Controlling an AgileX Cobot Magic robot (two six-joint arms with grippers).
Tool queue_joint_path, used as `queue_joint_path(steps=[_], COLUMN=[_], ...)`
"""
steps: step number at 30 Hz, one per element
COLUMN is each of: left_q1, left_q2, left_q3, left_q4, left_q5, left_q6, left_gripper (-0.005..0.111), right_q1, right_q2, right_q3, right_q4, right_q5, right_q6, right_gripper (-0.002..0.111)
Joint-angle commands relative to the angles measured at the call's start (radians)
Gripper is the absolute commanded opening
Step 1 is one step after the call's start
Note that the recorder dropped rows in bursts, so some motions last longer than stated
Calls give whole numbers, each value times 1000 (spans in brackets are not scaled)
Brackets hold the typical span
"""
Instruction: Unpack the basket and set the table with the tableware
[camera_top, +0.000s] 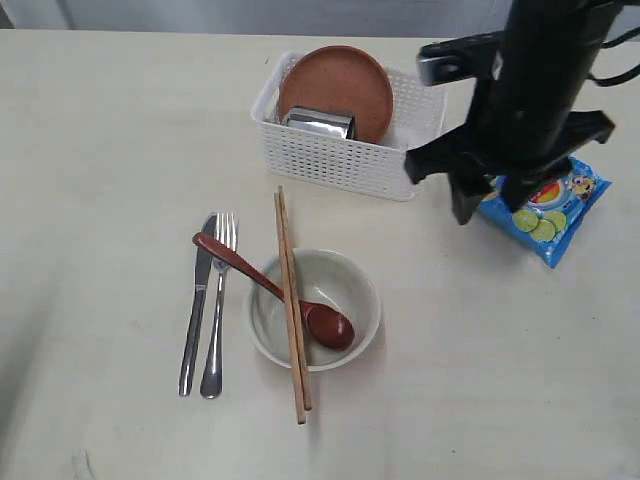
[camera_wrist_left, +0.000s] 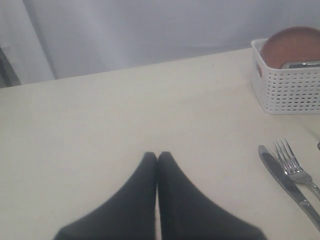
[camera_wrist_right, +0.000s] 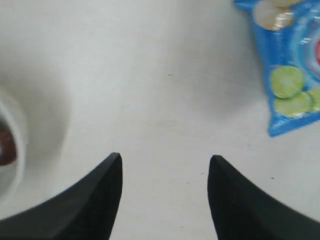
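1. Right gripper (camera_wrist_right: 165, 160) is pictured released, its dark jaws spread wide with nothing between them, held over a bare stretch of the table (camera_top: 100, 150) between the bowl (camera_top: 366, 290) and the blue snack packet (camera_top: 545, 215).
2. Clenched and empty, the left gripper (camera_wrist_left: 157, 155) is shown with its fingertips pressed together, well above the tabletop and apart from the knife (camera_top: 197, 310) and fork (camera_top: 217, 310).
3. The white lattice basket (camera_top: 330, 160) is seen at the far side of the table. Two pieces of tableware are held in it: the brown round plate (camera_top: 340, 85), propped on edge and tilted, and the shiny steel cup (camera_top: 320, 124), set against the plate's front.
4. The off-white bowl is placed on the table in front of the basket. The head of the dark red-brown spoon (camera_top: 330, 325) is lodged inside it, while the handle is laid over the rim and reaches to the upper ends of the knife and fork.
5. The wooden chopsticks (camera_top: 292, 310) are laid together across the bowl's rim, crossing the spoon's handle.
6. Knife and fork are laid side by side on the table, just beside the bowl.
7. The snack packet is seen flat on the table, beside the basket's end.
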Motion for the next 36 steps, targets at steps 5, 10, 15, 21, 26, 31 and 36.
queue_joint_path(steps=[5, 10, 15, 21, 26, 31, 36], left_q1=[2, 2, 2, 2, 2, 2, 2], left_q2=[-3, -3, -3, -3, -3, -3, -3], left_q3=[2, 2, 2, 2, 2, 2, 2], left_q4=[-2, -2, -2, -2, -2, -2, -2], left_q5=[-8, -8, -8, -8, -8, -8, -8], left_q6=[0, 0, 0, 0, 0, 0, 0], left_gripper=[0, 0, 0, 0, 0, 0, 0], right_q1=[-299, -416, -500, -455, -343, -292, -289], right_q2=[-11, -11, -11, -7, 60, 216, 371], right_q3=[1, 63, 118, 93, -42, -238, -398], right_q4=[10, 31, 313, 882, 884, 849, 846], right_q5=[19, -61, -199, -263, -417, -410, -329], right_q6=[10, -5, -242, -766, -789, -776, -790], right_gripper=[50, 51, 51, 51, 51, 51, 51])
